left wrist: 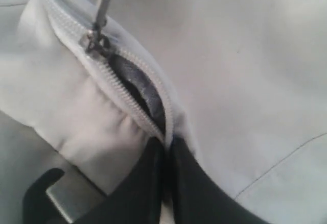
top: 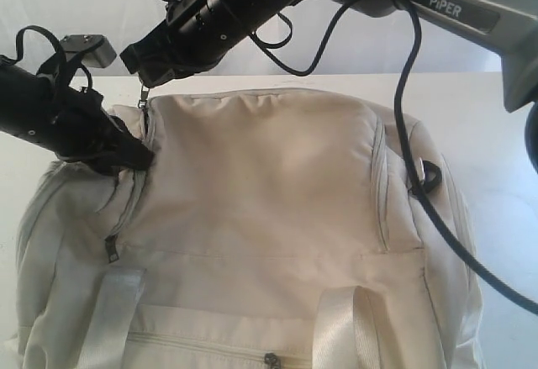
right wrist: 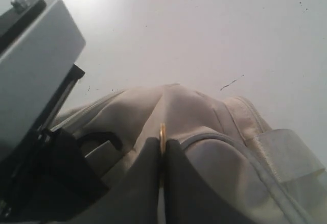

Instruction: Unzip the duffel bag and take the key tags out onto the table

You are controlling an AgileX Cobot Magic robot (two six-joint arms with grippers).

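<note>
On the duffel bag [top: 277, 209], your right gripper's [right wrist: 162, 147] clamped zipper pull [top: 145, 93] may slip if your left gripper's [left wrist: 167, 145] fabric pinch fails.

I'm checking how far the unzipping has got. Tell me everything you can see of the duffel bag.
The duffel bag is cream-beige fabric, soft and rumpled, lying on the white table with white webbing handles in front and a black D-ring at one side. Its grey main zipper is open only a short way, showing dark lining. The right claw pinches the metal zipper pull; the left claw is shut on the fabric beside the opening.
</note>
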